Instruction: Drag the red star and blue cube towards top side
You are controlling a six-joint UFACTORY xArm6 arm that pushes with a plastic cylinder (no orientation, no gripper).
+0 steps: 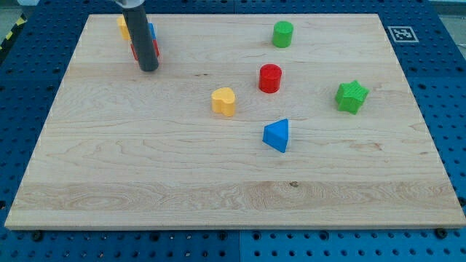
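My tip [148, 68] rests on the board near the view's top left. Right behind the rod, partly hidden, a red block [135, 49] that may be the red star and a blue block [151, 32] that may be the blue cube sit close together near the top edge. Their shapes are mostly covered by the rod. A yellow block [123, 26] sits just to their left, touching or nearly touching them. My tip is just below this cluster.
A green cylinder [283, 34] stands at the top middle-right. A red cylinder [270, 78], a yellow heart-like block [224, 101] and a blue triangular block [277, 135] sit near the middle. A green star [352, 96] is at the right. The wooden board [145, 182] lies on a blue pegboard.
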